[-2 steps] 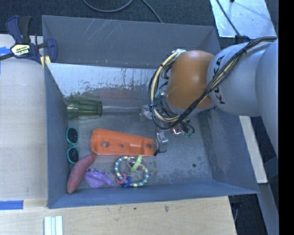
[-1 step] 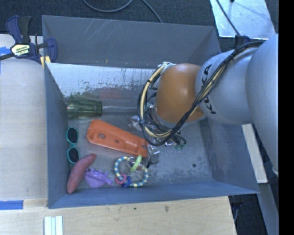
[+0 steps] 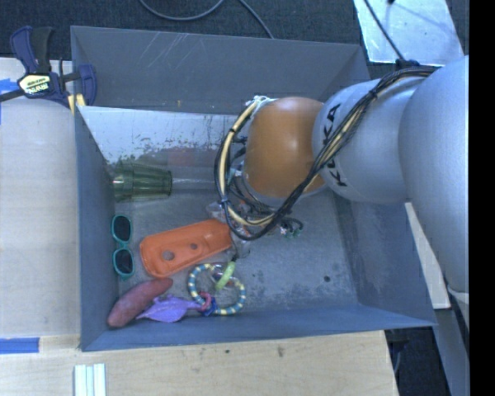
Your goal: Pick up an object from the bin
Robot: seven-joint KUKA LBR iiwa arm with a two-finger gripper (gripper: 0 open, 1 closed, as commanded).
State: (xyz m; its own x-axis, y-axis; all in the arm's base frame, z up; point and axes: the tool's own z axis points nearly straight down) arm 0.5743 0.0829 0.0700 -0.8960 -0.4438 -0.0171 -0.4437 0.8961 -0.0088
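My gripper [image 3: 238,238] pokes out from under the wrist, low in the middle of the bin. It sits right at the right end of a flat orange plastic piece with holes [image 3: 184,247]. Just below it lies a ring of coloured beads [image 3: 217,289] with a small green bit [image 3: 225,277] inside it. Whether the gripper touches the orange piece is hidden by the wrist.
A dark green cup [image 3: 142,182] lies on its side against the back wall at the left. Teal sunglasses [image 3: 121,244] rest by the left wall. A reddish sweet-potato shape [image 3: 137,301] and a purple thing [image 3: 172,309] lie in the front left corner.
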